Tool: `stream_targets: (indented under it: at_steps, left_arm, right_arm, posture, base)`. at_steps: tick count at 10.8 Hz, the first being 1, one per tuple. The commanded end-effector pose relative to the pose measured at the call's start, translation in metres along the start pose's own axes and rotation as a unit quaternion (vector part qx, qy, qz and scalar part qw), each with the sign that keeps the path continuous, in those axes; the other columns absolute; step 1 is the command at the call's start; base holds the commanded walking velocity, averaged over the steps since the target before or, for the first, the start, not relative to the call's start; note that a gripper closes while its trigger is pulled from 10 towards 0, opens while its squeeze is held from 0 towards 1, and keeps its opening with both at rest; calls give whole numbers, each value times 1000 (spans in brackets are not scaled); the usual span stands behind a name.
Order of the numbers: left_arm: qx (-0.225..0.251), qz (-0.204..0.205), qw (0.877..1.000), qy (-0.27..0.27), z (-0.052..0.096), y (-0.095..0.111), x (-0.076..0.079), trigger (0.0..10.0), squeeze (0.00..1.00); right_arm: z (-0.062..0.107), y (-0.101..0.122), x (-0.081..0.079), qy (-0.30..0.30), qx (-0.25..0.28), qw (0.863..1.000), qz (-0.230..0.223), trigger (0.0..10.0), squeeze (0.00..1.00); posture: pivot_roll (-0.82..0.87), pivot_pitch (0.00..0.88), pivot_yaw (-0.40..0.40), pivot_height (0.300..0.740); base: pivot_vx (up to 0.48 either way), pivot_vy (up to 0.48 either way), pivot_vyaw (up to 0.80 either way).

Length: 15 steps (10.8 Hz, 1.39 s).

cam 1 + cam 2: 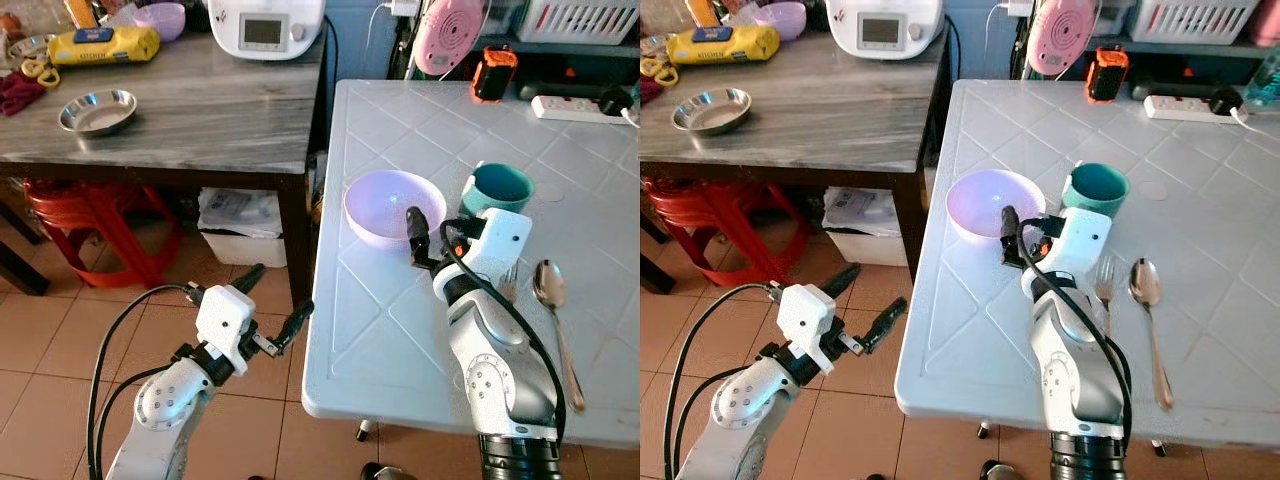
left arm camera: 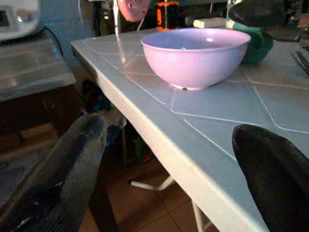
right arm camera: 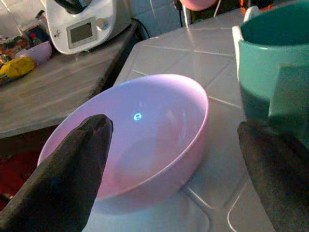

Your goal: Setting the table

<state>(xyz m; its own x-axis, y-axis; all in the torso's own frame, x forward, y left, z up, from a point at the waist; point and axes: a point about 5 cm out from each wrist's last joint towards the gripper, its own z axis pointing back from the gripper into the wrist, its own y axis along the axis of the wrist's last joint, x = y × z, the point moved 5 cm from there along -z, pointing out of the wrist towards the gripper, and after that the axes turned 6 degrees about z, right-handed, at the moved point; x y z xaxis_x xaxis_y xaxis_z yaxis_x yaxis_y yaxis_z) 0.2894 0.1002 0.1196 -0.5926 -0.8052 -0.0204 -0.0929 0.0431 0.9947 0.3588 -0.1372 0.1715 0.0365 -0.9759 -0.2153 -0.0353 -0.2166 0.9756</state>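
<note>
- The lilac bowl (image 1: 392, 208) sits on the white table (image 1: 380, 340) near its left edge, just ahead of the right end effector (image 3: 178, 159); in the right wrist view the bowl lies left of centre, partly behind the left black finger, so the approach line is not yet centred on it.
- The right end effector is spread wide and holds nothing; one finger reaches over the bowl's near rim, the other is toward the teal mug (image 1: 497, 189), which stands just beside the bowl on its right.
- The left end effector (image 1: 272, 308) hangs off the table's left edge, over the tiled floor (image 1: 60, 340), fingers wide and empty; the bowl is ahead and to its right, well apart, so the right arm is plainly the nearer one.
- A fork (image 1: 508, 286) and spoon (image 1: 556, 325) (long axes running away from the robot) lie right of the right arm.
</note>
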Motion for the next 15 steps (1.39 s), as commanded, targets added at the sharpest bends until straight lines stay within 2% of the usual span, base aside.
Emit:
stream_targets:
  at_steps: [1, 4, 8, 12, 13, 14, 15]
  left_arm:
    - [-6, -6, 1000, -6, 3, -1, 2, 10000, 0]
    - [-14, -6, 1000, -9, 3, -7, 1, 10000, 0]
    - [-19, -5, 1000, -13, 4, -10, 2, 10000, 0]
    - [-24, -2, 1000, -14, 5, -14, 3, 10000, 0]
    - [-25, -2, 1000, -14, 5, -14, 3, 10000, 0]
    - [-27, -3, 1000, -16, 5, -15, 4, 10000, 0]
    - [-27, -4, 999, -17, 6, -16, 4, 10000, 0]
  right_arm:
    - [0, 13, -4, 1, 15, 1000, -8, 10000, 0]
    - [-5, 11, -2, -9, -4, 999, -48, 10000, 0]
    - [-13, -5, -5, -5, -62, 987, -151, 10000, 0]
    - [-13, -24, -12, 17, -103, 981, -166, 10000, 0]
    - [-14, -24, -13, 21, -104, 980, -169, 4078, 0]
    - [-18, -23, -13, 21, -104, 977, -183, 0, 0]
    - [-21, -22, -10, 17, -103, 976, -190, 0, 0]
  posture:
    - [-41, 157, 31, 740]
    - [-45, 155, 35, 740]
    - [-41, 157, 31, 740]
    - [-40, 156, 35, 740]
    - [-40, 156, 35, 740]
    - [-39, 157, 37, 740]
    - [-39, 157, 37, 740]
  base:
    - [0, 0, 0]
    - [0, 0, 0]
    - [0, 0, 0]
    - [0, 0, 0]
    - [0, 0, 0]
    - [0, 0, 0]
    - [0, 0, 0]
